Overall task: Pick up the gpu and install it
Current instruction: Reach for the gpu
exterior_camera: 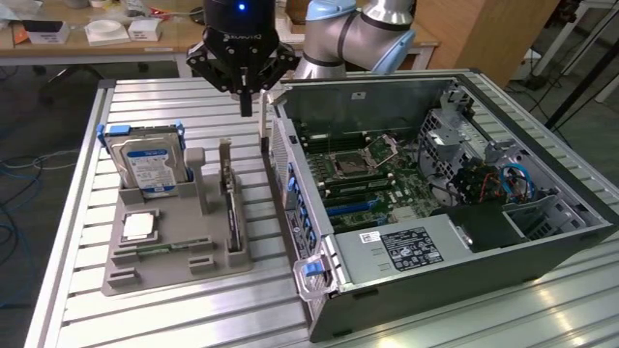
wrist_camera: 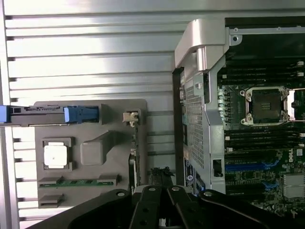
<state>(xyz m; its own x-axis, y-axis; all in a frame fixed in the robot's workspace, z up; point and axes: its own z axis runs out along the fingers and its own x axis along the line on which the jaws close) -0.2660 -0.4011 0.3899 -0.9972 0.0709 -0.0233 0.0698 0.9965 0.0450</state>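
Slatted metal table (exterior_camera: pixel 92 188); wooden bench (exterior_camera: pixel 174 45) with white boxes (exterior_camera: pixel 106 30) behind, at 11 o'clock. Grey holder (exterior_camera: pixel 155 272) sits at 9 o'clock of the open computer case (exterior_camera: pixel 435 181). The gpu (exterior_camera: pixel 230 210) stands on edge in the holder, near the hard drive (exterior_camera: pixel 150 163). The claw (exterior_camera: pixel 246 109) hangs at the gpu's 12 o'clock, fingers closed together and gripping nothing.

The thin dark graphics card (exterior_camera: pixel 232 217) stands on its long edge in a gray holder (exterior_camera: pixel 145 279), its silver bracket upright at one end.
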